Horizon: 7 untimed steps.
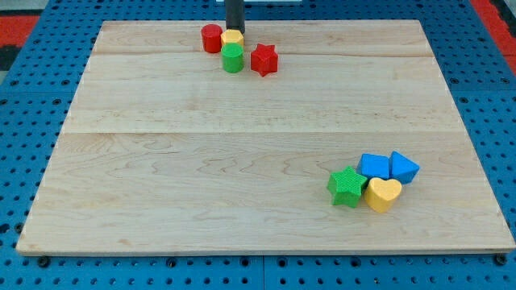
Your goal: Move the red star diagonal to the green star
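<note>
The red star [264, 60] lies near the view's top, just right of a green cylinder [232, 58]. The green star [347, 187] lies far off at the view's lower right, touching a yellow heart [382, 194]. My tip [235, 30] comes down at the top edge, right behind a yellow block [233, 38], left of and above the red star, not touching it.
A red cylinder [211, 38] stands left of the yellow block. A blue block [373, 166] and a blue triangular block [403, 167] sit just above the green star and yellow heart. The wooden board [201, 161] lies on a blue perforated table.
</note>
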### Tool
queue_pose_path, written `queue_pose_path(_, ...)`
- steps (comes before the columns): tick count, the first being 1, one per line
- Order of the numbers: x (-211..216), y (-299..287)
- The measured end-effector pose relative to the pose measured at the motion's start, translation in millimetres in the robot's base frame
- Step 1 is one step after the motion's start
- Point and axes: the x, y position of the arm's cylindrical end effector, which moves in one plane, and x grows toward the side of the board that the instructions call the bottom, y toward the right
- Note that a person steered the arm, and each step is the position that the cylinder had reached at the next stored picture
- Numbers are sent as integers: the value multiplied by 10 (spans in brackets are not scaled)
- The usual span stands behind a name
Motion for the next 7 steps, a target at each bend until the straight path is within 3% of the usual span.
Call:
queue_pose_path(3,108,564)
queue_pose_path(4,388,801)
queue_pose_path(7,793,472)
